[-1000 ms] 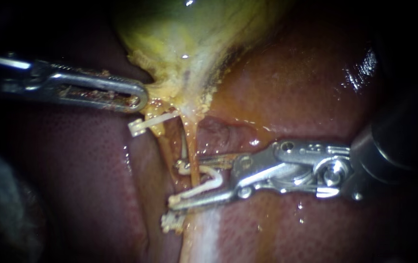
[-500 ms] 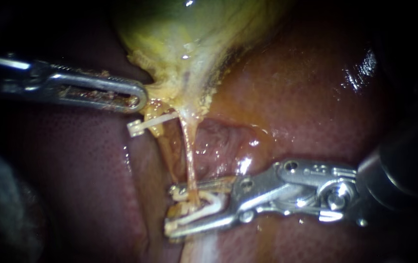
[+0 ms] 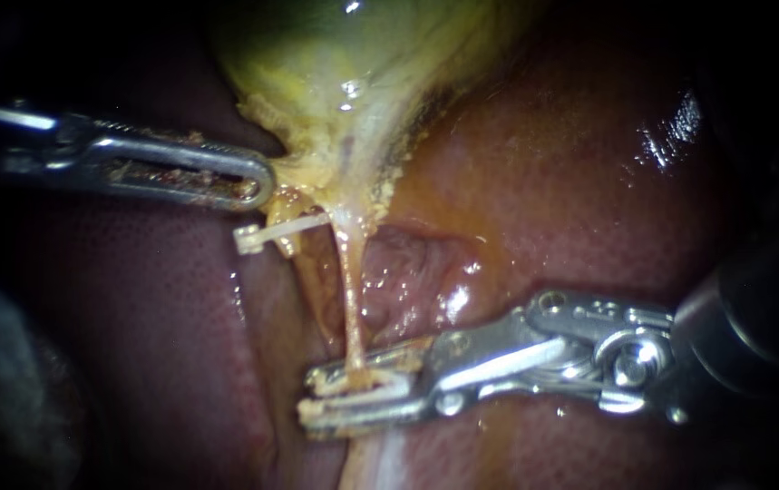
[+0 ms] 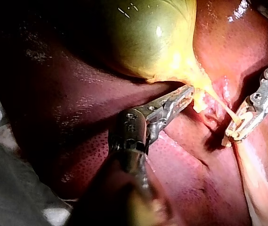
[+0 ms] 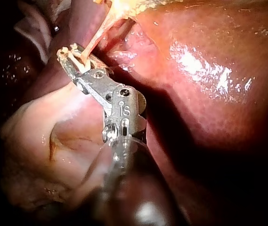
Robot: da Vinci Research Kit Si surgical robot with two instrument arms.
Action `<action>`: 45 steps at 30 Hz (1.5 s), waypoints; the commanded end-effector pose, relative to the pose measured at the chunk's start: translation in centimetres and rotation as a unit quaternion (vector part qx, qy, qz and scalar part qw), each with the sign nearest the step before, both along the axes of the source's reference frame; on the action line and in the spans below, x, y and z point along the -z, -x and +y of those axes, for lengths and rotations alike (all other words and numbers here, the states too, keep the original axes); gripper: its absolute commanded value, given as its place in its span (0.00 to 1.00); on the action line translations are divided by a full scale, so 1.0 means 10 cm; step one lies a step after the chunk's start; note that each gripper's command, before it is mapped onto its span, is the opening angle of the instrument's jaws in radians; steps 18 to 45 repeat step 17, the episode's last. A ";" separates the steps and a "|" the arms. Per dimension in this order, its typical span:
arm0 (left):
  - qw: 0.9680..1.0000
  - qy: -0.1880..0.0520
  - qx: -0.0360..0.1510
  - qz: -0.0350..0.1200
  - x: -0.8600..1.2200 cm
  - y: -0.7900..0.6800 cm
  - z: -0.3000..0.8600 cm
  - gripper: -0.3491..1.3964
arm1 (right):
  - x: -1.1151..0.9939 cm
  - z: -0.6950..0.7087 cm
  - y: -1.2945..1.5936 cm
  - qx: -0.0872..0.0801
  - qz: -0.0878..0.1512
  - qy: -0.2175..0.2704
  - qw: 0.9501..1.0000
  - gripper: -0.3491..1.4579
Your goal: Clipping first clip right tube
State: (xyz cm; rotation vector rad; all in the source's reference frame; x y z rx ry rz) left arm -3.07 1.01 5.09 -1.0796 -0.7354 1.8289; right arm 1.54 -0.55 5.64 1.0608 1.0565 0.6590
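Right instrument (image 3: 313, 399) has its jaws closing on the clip (image 3: 375, 388), with the tube (image 3: 350, 299) between them. The clip looks partly open. My call: squeezing it shut, releasing and backing off remain.

Surgical bench: liver (image 3: 589, 163), gallbladder (image 3: 344, 54) lying beside grey cloth (image 4: 6, 197), endoscope-lit.
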 end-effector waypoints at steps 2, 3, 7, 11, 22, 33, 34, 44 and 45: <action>1.000 0.000 0.000 0.000 0.000 0.000 0.000 0.00 | 0.000 -0.001 0.003 0.000 -0.003 -0.008 1.000 0.00; 1.000 0.000 0.000 0.000 0.000 0.000 0.000 0.00 | 0.000 -0.001 0.004 0.000 -0.004 -0.011 1.000 0.00; 1.000 0.000 0.000 0.000 0.000 0.000 0.000 0.00 | 0.000 -0.002 0.006 0.001 -0.006 -0.016 1.000 0.00; 1.000 0.000 0.000 0.000 0.000 0.000 0.000 0.00 | -0.002 -0.004 0.007 0.002 -0.006 -0.015 1.000 0.00; 1.000 0.000 0.000 0.000 0.000 0.000 0.000 0.00 | -0.003 -0.004 0.007 0.001 -0.006 -0.015 1.000 0.00; 1.000 0.000 0.000 0.000 0.000 0.000 0.000 0.00 | -0.003 -0.004 0.007 0.001 -0.006 -0.015 1.000 0.00; 1.000 0.000 0.000 0.000 0.000 0.000 0.000 0.00 | -0.003 -0.004 0.007 0.001 -0.006 -0.015 1.000 0.00; 1.000 0.000 0.000 0.000 0.000 0.000 0.000 0.00 | -0.003 -0.004 0.007 0.001 -0.006 -0.015 1.000 0.00; 1.000 0.000 0.000 0.000 0.000 0.000 0.000 0.00 | -0.003 -0.004 0.007 0.001 -0.006 -0.015 1.000 0.00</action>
